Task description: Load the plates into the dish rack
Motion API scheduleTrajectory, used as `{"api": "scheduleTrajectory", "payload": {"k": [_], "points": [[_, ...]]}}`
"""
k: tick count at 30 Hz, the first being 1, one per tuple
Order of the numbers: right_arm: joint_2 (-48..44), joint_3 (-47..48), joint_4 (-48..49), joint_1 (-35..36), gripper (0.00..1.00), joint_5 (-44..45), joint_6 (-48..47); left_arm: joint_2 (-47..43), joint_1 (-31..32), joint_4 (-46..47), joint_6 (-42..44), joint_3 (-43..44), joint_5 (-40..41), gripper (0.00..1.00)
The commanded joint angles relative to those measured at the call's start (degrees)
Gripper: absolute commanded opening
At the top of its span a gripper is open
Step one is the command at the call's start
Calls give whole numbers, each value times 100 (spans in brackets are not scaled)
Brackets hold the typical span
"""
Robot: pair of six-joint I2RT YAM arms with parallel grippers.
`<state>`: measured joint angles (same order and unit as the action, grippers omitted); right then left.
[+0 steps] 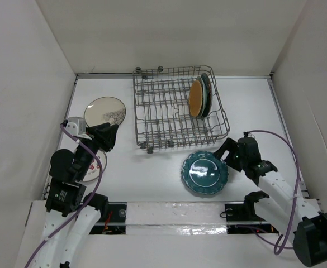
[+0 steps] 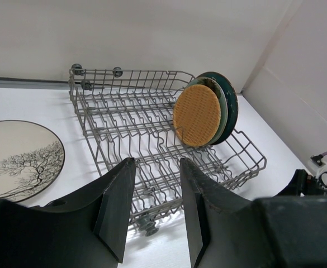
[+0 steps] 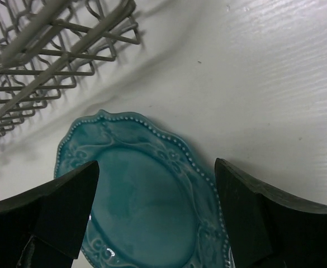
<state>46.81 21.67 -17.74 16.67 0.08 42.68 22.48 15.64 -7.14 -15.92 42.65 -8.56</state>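
Observation:
The grey wire dish rack (image 1: 169,111) stands at the back centre. An orange woven-look plate (image 1: 195,98) stands upright in its right end, with a pale rim and a dark teal plate (image 1: 207,92) behind it. The scalloped teal plate (image 1: 204,172) lies flat in front of the rack. My right gripper (image 1: 224,152) is open at its right rim; in the right wrist view the gripper (image 3: 155,167) straddles the plate (image 3: 141,206). The cream tree plate (image 1: 105,111) lies left of the rack. My left gripper (image 1: 109,135) is open and empty, just in front of that plate.
A white plate (image 1: 98,163) lies mostly hidden under the left arm. White walls close in the table on the left, back and right. In the left wrist view the rack (image 2: 124,111), orange plate (image 2: 197,114) and tree plate (image 2: 18,159) show beyond the open gripper (image 2: 155,167).

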Motion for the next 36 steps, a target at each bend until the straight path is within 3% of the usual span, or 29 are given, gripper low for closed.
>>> {"api": "scheduleTrajectory", "payload": {"k": [1, 9, 16, 19, 24, 28, 31, 34, 36], "points": [[328, 39, 156, -181, 90, -658, -110, -77, -26, 239, 19, 76, -85, 35], [1435, 171, 622, -129, 93, -921, -382, -95, -26, 248, 19, 68, -93, 35], [1726, 83, 675, 714, 86, -1264, -242, -42, -26, 257, 10, 59, -120, 35], [1876, 30, 824, 1285, 81, -1291, 21, -16, -26, 265, 10, 59, -129, 35], [2095, -49, 1245, 2094, 59, -1247, 434, 37, -26, 248, 10, 68, -85, 35], [2271, -286, 1825, 2201, 44, -1413, 557, 72, -26, 239, 19, 68, -50, 35], [2560, -400, 2335, 2306, 45, -1563, 514, 116, -26, 239, 19, 68, -32, 35], [2911, -506, 2871, 2376, 56, -1651, 496, 151, -26, 239, 28, 68, -6, 35], [3140, -532, 3274, 2438, 55, -1756, 479, 169, -26, 230, 28, 76, 3, 35]]}}
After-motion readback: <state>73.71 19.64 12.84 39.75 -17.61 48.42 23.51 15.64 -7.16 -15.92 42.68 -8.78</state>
